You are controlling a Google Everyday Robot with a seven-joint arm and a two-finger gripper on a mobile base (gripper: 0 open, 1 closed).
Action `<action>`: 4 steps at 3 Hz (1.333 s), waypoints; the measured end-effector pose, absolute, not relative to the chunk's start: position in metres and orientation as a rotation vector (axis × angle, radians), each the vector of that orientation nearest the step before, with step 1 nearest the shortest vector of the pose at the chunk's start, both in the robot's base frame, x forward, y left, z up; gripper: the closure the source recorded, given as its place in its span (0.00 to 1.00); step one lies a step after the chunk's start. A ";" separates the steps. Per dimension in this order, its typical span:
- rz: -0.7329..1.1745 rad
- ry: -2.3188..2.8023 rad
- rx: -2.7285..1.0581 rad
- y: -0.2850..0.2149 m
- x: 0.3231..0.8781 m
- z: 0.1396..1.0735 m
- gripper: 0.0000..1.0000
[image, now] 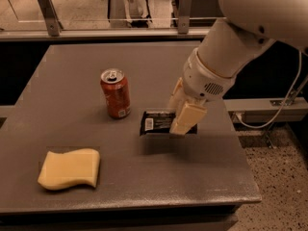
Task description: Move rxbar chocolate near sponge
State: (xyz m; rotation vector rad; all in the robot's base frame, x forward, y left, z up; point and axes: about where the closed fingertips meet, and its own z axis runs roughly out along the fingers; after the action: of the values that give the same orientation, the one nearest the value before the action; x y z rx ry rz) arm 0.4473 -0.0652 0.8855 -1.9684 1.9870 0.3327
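The rxbar chocolate (155,123), a flat black bar with a white label patch at its left end, is held level a little above the grey table (144,186), with its shadow below it. My gripper (179,115) is shut on the bar's right end, with one cream finger (186,119) in front. The sponge (70,168), a pale yellow slab with wavy edges, lies at the table's front left, well apart from the bar.
A red soda can (115,94) stands upright just left of the bar. My white arm (231,52) reaches in from the upper right. A rail with metal posts (47,11) runs behind the table. The table's right edge (243,153) drops to the floor.
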 end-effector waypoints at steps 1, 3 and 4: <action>0.382 1.981 -1.980 -0.035 0.441 0.876 1.00; 0.428 2.048 -1.938 0.001 0.409 0.850 1.00; 0.385 2.093 -1.893 0.008 0.396 0.842 1.00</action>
State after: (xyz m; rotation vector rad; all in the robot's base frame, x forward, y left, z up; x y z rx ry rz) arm 0.3956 0.0075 0.8423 -1.8928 2.0927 0.3853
